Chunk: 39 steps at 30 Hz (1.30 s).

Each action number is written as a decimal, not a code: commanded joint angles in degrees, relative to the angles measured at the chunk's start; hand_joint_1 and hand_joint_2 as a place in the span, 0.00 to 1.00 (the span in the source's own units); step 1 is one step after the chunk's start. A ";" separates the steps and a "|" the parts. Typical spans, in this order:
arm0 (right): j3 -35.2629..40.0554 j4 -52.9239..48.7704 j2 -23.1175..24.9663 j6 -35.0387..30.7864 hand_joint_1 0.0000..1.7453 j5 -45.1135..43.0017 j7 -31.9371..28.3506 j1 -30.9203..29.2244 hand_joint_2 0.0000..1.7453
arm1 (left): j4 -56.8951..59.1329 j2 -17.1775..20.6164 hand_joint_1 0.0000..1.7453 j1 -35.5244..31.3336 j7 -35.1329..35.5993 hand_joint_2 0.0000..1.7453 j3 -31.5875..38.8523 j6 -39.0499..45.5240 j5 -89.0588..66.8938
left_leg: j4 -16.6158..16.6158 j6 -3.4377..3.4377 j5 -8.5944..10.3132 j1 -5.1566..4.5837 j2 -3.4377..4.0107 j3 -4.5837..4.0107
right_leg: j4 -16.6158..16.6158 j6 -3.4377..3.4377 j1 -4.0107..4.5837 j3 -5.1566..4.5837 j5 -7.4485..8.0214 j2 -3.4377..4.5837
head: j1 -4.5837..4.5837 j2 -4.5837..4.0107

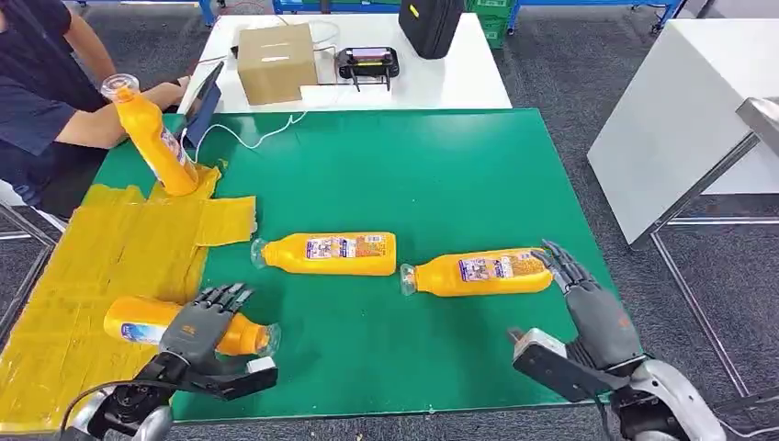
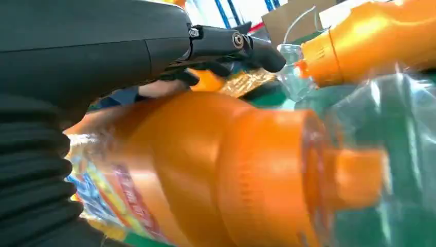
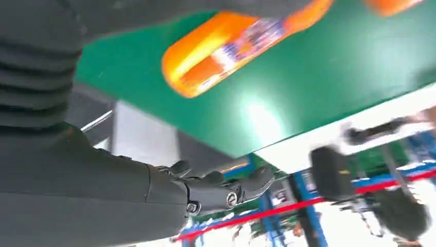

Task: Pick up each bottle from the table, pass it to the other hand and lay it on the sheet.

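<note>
The left hand [image 1: 204,323] lies over a bottle [image 1: 138,322] at the edge of the yellow sheet [image 1: 83,276] — whether it grips it or merely rests on it, I cannot tell. The right hand [image 1: 588,299] is empty with fingers spread, raised above the table near the base of the nearest bottle [image 1: 478,273]. Beyond that one lies a third bottle [image 1: 326,253] on the green table [image 1: 441,165]; a fourth [image 1: 152,138] stands upright at the sheet's far end. Most of the task probably remains.

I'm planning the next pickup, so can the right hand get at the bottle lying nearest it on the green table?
Probably yes. The right hand is open and raised near the base of that bottle. Nothing lies between them, and the middle bottle lies apart.
</note>
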 commanded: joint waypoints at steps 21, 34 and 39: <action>11.64 54.60 -1.69 7.32 0.00 17.12 -12.51 -36.19 1.00 | -18.61 -14.48 0.00 1.11 -5.18 0.00 24.59 -13.81 79.22 | 0.02 -0.01 0.12 0.08 0.19 0.00 | -0.04 0.09 0.08 0.00 0.22 0.39 | 0.02 0.00; 14.76 59.49 1.80 6.92 0.00 16.44 -14.72 -39.20 1.00 | -21.81 -14.01 0.00 0.98 -7.88 0.00 23.42 -13.47 79.97 | 0.05 -0.03 0.16 0.03 0.08 -0.11 | 0.08 0.10 0.02 -0.09 0.19 0.32 | 0.00 0.00; 18.03 64.65 5.01 5.28 0.00 16.97 -15.86 -40.15 1.00 | -21.87 -13.46 0.00 -0.14 -8.14 0.00 22.56 -14.31 80.27 | 0.03 -0.06 0.17 0.08 0.06 -0.08 | 0.05 0.06 0.07 -0.05 0.20 0.33 | 0.00 0.00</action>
